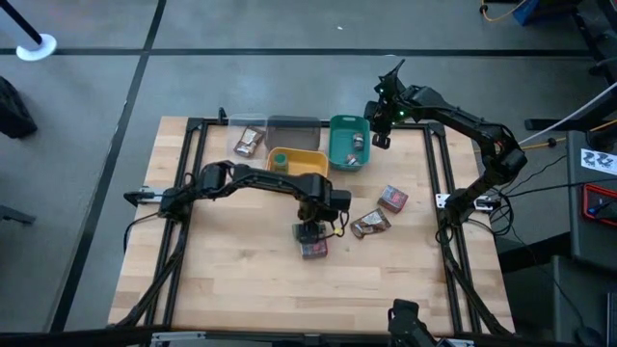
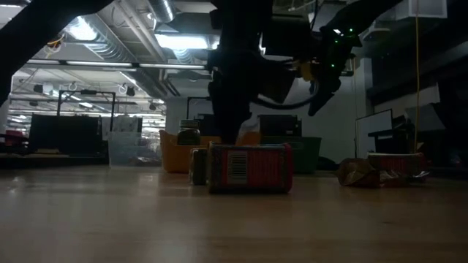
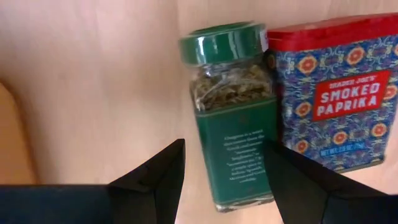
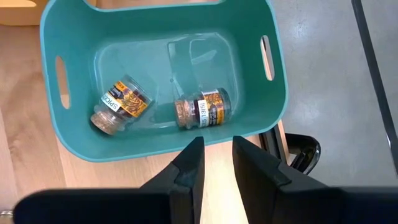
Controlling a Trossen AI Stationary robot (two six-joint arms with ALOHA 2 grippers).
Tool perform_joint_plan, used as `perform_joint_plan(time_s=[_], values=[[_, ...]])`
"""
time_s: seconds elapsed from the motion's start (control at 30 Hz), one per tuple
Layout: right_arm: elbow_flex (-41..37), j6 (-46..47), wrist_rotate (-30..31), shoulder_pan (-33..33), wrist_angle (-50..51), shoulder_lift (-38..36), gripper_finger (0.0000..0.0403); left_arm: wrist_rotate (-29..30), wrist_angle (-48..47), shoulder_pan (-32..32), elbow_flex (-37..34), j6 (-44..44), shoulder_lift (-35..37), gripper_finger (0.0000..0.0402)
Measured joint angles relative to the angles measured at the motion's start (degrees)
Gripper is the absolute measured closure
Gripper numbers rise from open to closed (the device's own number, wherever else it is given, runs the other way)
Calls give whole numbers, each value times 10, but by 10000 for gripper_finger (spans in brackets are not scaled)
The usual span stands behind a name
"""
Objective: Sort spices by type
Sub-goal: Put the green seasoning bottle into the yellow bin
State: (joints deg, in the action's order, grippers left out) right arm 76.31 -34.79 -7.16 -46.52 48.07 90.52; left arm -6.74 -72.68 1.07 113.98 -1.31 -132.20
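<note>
The left gripper [image 3: 224,180] is seen with its fingers spread on either side of a green-capped jar [image 3: 231,118], which lies on its side on the table [image 1: 241,280], touching a red paprika box [image 3: 336,93]; whether the pads already press the glass cannot be told. The jar is judged to be the item in hand, the step being its pickup. A firm close on the jar's body is called for next, then a straight lift clear of the box, so that the box is not dragged along.

Near the far edge, a yellow tray [image 1: 307,157] already holding a green-capped item is the likely destination, beside a teal tray [image 4: 74,134] in which two small jars [image 4: 202,109] lie. The right gripper [image 4: 214,158] is held just off that tray's right side, its fingers nearly together and nothing between them. Another red box [image 1: 392,199] and a brown packet [image 1: 370,225] are left unsorted on the right of the table.
</note>
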Motion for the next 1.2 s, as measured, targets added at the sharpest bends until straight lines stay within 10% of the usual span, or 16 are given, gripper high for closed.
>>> perform_joint_plan(time_s=[1.2], values=[[0, 0, 0, 0, -4, 0, 320, 0, -14, -54, 29, -108, -1, 204]])
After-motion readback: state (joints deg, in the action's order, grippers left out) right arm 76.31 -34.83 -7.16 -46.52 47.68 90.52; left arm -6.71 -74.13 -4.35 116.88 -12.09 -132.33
